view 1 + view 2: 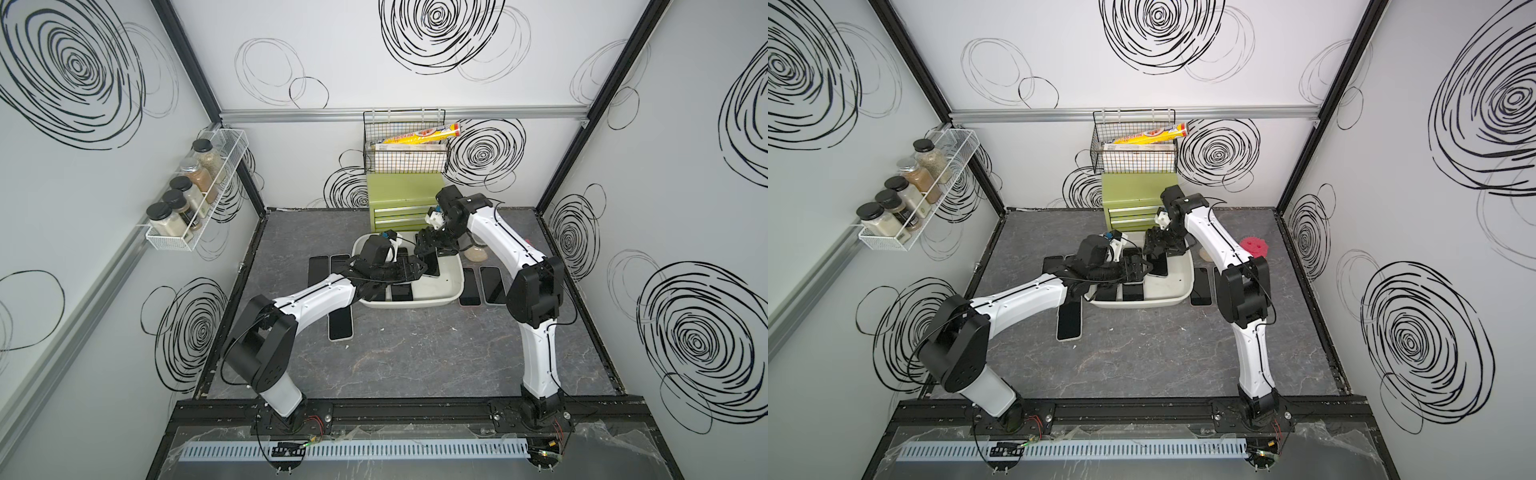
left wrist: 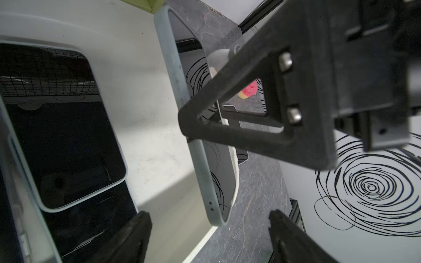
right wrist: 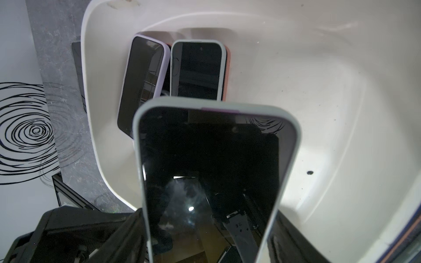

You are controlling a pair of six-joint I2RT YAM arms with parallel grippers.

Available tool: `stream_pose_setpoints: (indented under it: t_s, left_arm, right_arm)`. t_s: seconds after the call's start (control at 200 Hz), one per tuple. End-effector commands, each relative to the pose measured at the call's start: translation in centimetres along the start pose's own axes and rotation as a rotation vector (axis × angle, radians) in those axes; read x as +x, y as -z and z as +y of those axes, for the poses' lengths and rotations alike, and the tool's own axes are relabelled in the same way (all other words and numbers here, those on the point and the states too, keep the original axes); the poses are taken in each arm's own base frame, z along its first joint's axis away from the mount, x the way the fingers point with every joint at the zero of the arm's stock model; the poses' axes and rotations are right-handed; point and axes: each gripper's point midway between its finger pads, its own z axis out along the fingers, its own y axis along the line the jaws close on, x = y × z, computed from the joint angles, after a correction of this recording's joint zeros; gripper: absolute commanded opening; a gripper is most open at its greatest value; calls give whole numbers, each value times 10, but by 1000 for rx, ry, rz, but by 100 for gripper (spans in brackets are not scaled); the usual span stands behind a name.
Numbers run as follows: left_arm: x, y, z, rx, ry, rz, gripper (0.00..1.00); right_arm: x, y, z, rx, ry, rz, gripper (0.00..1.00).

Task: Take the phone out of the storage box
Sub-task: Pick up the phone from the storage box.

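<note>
In both top views the shallow off-white plastic storage box (image 1: 457,272) with rounded corners sits on the dark marbled tabletop (image 1: 415,357), near the middle of its far edge and just in front of a green metal drawer chest (image 1: 399,195). Both arms reach over the box. The right gripper (image 1: 428,249) holds a black-screened phone (image 1: 433,266) in a pale grey case, tilted above the box's inside. The left gripper (image 1: 415,266) is just beside it. Other dark phones lie flat on the tabletop to the left (image 1: 340,324) and right (image 1: 492,284) of the box.

In the left wrist view the phone (image 2: 177,75) shows edge-on over the box floor (image 2: 141,118). A black triangular finger (image 2: 227,79) of the right gripper crosses it. The left gripper (image 2: 208,215) is open, with a finger on each side of the phone's near end and a gap to each. Two more stacked phones (image 2: 63,136) lie in the box.

In the right wrist view the right gripper (image 3: 207,225) clamps the phone (image 3: 209,159) across its width, screen towards the camera. Beyond it a lilac-cased phone (image 3: 141,79) and a grey-cased phone (image 3: 198,70) lie side by side against the box wall (image 3: 319,91).
</note>
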Motion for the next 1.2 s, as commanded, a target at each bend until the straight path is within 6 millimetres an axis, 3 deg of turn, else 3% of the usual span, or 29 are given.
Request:
stream_pose_setpoints:
  t_s: [0.0,0.125,0.32,0.456,0.636,0.731,0.841,0.941,1.026,1.192]
  left_arm:
    - [-19,-9,-19,68,-20,-42,83]
    - [-20,-16,-17,68,-21,-43,73]
    - [-25,-24,-24,101,-23,-48,42]
    - [-27,-25,-25,103,-22,-56,38]
    - [-30,-19,-32,123,-25,-80,14]
    - [-33,-13,-39,152,-23,-91,6]
    - [-36,-1,-50,181,-19,-110,6]
    - [-34,9,-59,218,-13,-110,5]
    - [-26,20,-63,241,-5,-94,4]
    - [0,44,-62,261,10,-60,4]
  right_arm:
    - [9,23,23,-68,29,-16,35]
    - [13,28,30,-94,30,-13,34]
    - [21,31,37,-142,23,-6,34]
    - [25,31,42,-177,18,5,33]
    - [32,27,49,-233,11,28,34]
    - [33,25,53,-263,13,35,41]
    - [32,23,53,-267,12,40,54]
    - [27,25,54,-272,13,30,75]
    - [13,35,54,-299,-2,-10,87]
    - [-30,72,58,-460,-49,-125,95]
